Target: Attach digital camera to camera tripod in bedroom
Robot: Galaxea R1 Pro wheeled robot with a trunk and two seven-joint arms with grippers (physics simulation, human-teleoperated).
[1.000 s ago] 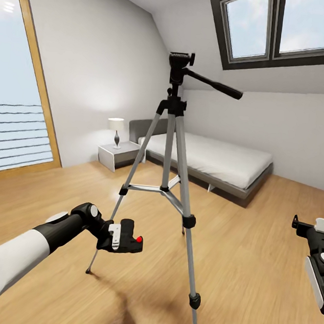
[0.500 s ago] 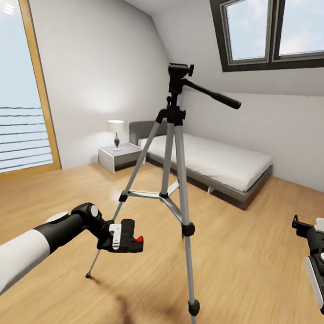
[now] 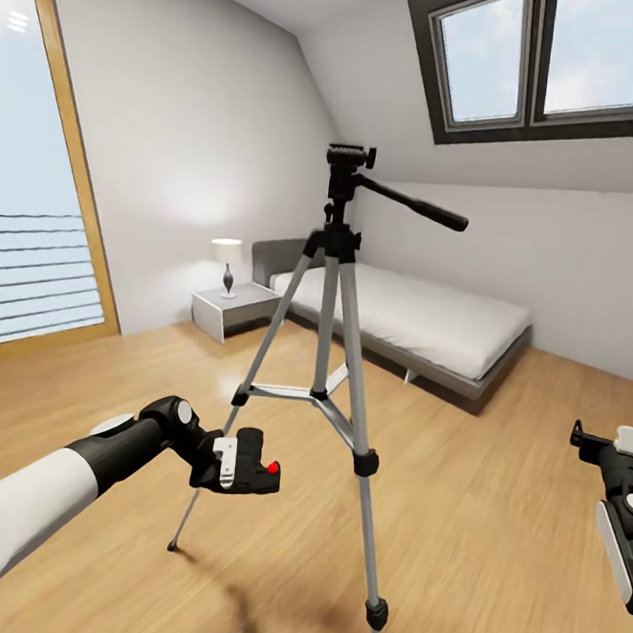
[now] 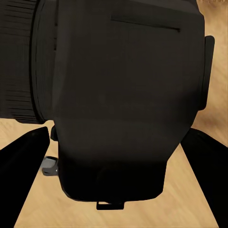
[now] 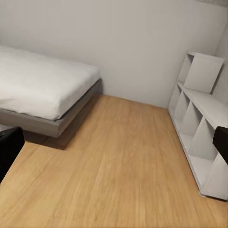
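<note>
While the left gripper (image 3: 246, 466) hangs low over the wood floor (image 3: 490, 524), its jaws are clamped on the digital camera (image 3: 257, 469), whose red button faces up. From the left wrist view the digital camera (image 4: 123, 95) sits squarely between the two dark fingers (image 4: 23, 166), its body pressed against both.

Just beyond it stands the camera tripod (image 3: 327, 356), legs spread on the floor, its black pan head well above the held camera and bare on top, its handle pointing toward the bed (image 3: 413, 315).

At the right edge, the right gripper (image 3: 598, 447) has its jaws spread apart; its wrist view looks over the bed (image 5: 42, 90) and a white shelf unit (image 5: 202, 128).
</note>
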